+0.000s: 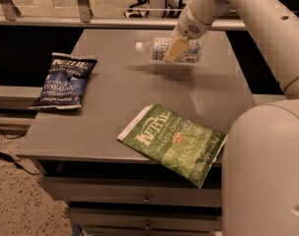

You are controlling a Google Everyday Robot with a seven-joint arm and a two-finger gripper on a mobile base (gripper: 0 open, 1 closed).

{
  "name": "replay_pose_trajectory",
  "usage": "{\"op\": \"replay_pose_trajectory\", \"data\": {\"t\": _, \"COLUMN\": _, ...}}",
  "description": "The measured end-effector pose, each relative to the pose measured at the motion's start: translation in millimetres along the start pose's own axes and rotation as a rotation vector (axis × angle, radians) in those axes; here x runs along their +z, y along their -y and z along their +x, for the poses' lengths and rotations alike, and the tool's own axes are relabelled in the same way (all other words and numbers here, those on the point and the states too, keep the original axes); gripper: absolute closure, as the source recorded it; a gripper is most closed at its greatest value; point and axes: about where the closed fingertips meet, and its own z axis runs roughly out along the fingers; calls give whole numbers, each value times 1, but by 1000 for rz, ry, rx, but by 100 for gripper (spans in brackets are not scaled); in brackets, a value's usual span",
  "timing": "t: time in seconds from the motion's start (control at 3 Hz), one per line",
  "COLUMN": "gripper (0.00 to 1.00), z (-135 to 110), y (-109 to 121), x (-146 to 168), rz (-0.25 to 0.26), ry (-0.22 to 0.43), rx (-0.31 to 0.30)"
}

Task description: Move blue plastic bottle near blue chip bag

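- I see the gripper [175, 53] over the far right part of the grey table [115, 107], at the end of the arm [248, 14] that reaches in from the upper right.
- Its jaws pinch the blue plastic bottle [159, 49]: one pale finger [173, 50] crosses the near side of the bottle's body, while the other is hidden behind it.
- The bottle lies on its side in that grip, white cap [138, 46] pointing left and label facing me. A dark shadow sits on the tabletop just under it, so I read it as lifted clear of the surface.
- I cannot tell whether there is any liquid inside the clear bottle.
- The blue chip bag [65, 80] lies flat at the table's left edge, well apart from the bottle.
- The green chip bag [174, 142] lies flat at the near edge, tilted, with its lower right corner overhanging the table.
- Both bags look closed; their contents do not show.
- Below the tabletop, the drawers [147, 199] are shut.
- The robot's pale body [267, 171] fills the lower right corner.
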Motion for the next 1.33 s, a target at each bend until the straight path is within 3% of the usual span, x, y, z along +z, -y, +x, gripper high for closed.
{"op": "replay_pose_trajectory", "data": {"t": 0.67, "gripper": 100, "z": -95, "y": 16, "x": 42, "rz": -16, "ry": 76, "rx": -74}}
{"op": "replay_pose_trajectory", "data": {"t": 1.33, "gripper": 100, "z": -172, "y": -12, "x": 72, "rz": -108, "ry": 151, "rx": -102}}
